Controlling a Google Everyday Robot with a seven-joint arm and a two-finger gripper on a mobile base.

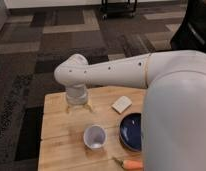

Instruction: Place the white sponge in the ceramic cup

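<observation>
The white sponge lies flat on the wooden table, right of centre toward the far edge. The ceramic cup stands upright and looks empty near the table's front middle. My white arm reaches from the right across the table. My gripper hangs below the wrist at the table's far left, above the wood, left of the sponge and behind the cup. It is apart from both.
A wide dark blue bowl sits right of the cup, partly hidden by my arm. An orange carrot-like object lies at the front edge. The floor around is patterned carpet; a dark cart stands far back.
</observation>
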